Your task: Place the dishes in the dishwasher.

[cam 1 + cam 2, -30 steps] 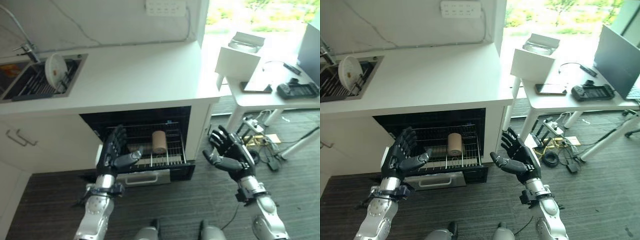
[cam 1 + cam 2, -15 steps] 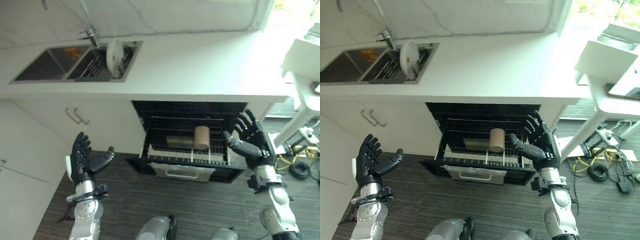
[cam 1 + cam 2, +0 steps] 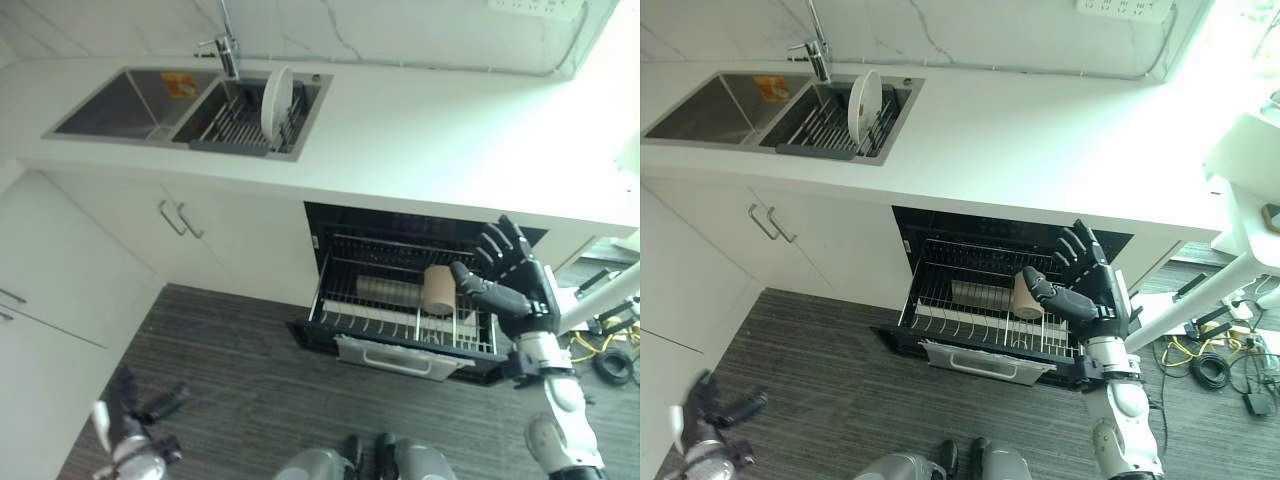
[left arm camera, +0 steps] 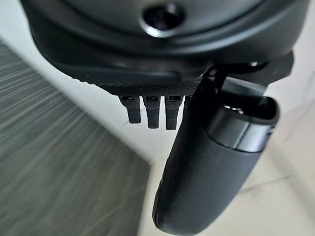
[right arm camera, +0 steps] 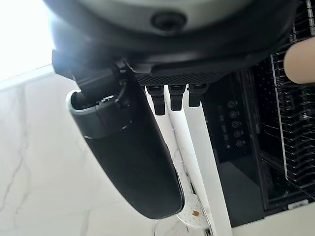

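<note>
Plate (image 3: 864, 104) upright in sink rack (image 3: 830, 122), on worktop (image 3: 1040, 140) well left of open dishwasher (image 3: 1000, 310). Right robot hand (image 3: 1088, 285) spread, empty, by dishwasher's right edge; left robot hand (image 3: 135, 425) open, empty, low near floor. Approach step. Next: reach for plate.

A white countertop (image 3: 440, 130) ran along the wall, with a double sink (image 3: 190, 105) sunk into it. In the sink's right basin a rack (image 3: 240, 120) held 1 white plate (image 3: 276, 103) standing on edge. Under the counter, the pulled-out dishwasher rack (image 3: 400, 320) carried a tan cup (image 3: 438, 290) on its side and a clear glass (image 3: 385, 292) lying beside it. Below lay dark striped flooring (image 3: 240, 370).
</note>
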Robot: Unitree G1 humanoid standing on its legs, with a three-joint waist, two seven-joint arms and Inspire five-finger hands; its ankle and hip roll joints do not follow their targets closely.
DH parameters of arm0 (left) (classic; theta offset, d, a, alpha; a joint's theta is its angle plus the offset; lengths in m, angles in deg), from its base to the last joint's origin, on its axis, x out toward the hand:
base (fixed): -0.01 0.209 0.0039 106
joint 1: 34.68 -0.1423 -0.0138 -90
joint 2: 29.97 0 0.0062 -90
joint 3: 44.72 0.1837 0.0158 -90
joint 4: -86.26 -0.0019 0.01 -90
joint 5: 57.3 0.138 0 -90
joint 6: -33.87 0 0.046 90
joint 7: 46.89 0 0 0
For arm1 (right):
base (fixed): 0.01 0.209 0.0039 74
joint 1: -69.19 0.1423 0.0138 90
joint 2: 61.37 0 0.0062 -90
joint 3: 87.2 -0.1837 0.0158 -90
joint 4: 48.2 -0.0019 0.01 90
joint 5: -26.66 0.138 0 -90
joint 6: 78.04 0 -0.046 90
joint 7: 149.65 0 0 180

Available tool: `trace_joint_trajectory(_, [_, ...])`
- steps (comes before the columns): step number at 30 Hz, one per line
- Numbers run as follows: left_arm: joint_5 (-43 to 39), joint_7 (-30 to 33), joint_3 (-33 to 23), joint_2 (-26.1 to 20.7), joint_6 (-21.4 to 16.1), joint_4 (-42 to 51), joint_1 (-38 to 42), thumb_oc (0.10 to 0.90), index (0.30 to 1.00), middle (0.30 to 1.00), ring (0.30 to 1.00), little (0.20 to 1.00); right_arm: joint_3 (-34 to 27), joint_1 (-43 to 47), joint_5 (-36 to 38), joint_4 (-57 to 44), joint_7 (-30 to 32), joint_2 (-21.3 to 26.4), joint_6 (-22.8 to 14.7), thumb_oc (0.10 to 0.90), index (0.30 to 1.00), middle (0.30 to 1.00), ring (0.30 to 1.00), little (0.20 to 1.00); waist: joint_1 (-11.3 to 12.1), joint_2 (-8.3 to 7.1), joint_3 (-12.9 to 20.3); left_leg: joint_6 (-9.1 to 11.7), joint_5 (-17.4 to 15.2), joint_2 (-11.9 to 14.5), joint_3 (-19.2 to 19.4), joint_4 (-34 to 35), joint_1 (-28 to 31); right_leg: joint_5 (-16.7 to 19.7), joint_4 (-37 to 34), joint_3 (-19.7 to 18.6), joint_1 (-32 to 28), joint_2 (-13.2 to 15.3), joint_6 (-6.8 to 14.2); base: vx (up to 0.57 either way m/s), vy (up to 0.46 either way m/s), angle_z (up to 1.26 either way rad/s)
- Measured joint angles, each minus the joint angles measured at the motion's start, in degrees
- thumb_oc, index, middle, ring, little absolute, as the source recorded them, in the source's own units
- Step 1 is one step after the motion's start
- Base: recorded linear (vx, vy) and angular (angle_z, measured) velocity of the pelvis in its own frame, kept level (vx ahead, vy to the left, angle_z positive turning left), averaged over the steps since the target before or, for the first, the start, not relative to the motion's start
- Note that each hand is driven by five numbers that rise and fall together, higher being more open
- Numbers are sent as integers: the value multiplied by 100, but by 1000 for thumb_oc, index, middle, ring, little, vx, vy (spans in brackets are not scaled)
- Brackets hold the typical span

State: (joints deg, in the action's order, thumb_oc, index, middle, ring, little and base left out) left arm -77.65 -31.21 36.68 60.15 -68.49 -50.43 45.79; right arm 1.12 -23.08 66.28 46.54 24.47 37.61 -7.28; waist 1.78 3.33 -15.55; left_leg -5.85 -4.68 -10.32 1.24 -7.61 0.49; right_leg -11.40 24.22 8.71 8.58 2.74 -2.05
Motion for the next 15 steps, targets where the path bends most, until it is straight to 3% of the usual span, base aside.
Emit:
trace_joint_trajectory(1, [-48,-136,84,137,24,-180,-43,800,900,900,900,900,1,-9,2,0,-9,4,0,800,900,900,900,900,-5,-20,-4,234,3,2,39,51,31,53,-13,-10,-7,13,-75,53,-1,-20])
trace_joint_trajectory(2, [-133,-344,273,223,74,-463,-23,800,900,900,900,900,40,2,60,15,-5,11,-7,800,900,900,900,900,8,-111,-16,767,119,-43,101,-34,7,59,-56,-38,-13,82,-168,60,55,-3])
trace_joint_trajectory(3, [-125,-605,492,258,170,-839,192,800,900,900,900,900,44,79,116,49,-3,21,-10,800,900,900,900,900,-10,-356,-152,1047,378,-180,342,-811,-402,45,-103,-59,-31,364,-167,81,106,8])
trace_joint_trajectory(5, [-136,-813,679,383,254,-1050,239,800,900,900,900,900,48,105,109,64,11,-37,-8,800,900,900,900,900,-11,-424,-190,674,-58,82,528,-1749,-821,122,-349,-45,-271,392,-162,130,182,8])
trace_joint_trajectory(6, [-140,-992,807,391,299,-1232,270,800,900,900,900,900,55,139,102,34,11,-172,-9,800,900,900,900,900,-21,-441,-199,622,-167,378,539,-1677,-766,126,-435,-55,-401,360,-163,108,171,-3])
trace_joint_trajectory(9, [-188,-1388,737,498,616,-1481,311,800,900,900,900,900,109,366,82,15,32,-184,-2,800,900,900,900,900,-36,-369,-205,763,-74,1075,321,-534,-617,125,-512,-147,-529,362,-23,111,277,-6])
trace_joint_trajectory(11, [-184,-1483,726,566,609,-1882,448,800,900,900,900,900,96,566,82,37,110,-140,53,800,900,900,900,900,-21,-164,-212,867,-5,1373,123,-718,-890,60,-517,-130,-567,341,21,99,258,-3])
trace_joint_trajectory(13, [-179,-1570,711,583,631,-2084,477,800,900,900,900,900,97,664,84,37,138,-80,69,800,900,900,900,900,-17,-94,-225,1037,103,1654,-57,-725,-1056,4,-516,-173,-653,362,148,102,267,-13])
trace_joint_trajectory(14, [-176,-1631,642,581,707,-2192,478,800,900,900,900,900,98,693,86,31,165,-49,70,800,900,900,900,900,-2,-66,-223,1078,133,1802,-183,-689,-1074,-39,-511,-221,-725,403,256,139,490,-20])
trace_joint_trajectory(15, [-151,-1644,612,578,797,-2265,465,800,900,900,900,900,89,695,86,12,235,61,67,800,900,900,900,900,-6,-48,-212,1086,141,1951,-331,-607,-1049,-144,-428,-337,-779,536,495,120,467,-25])
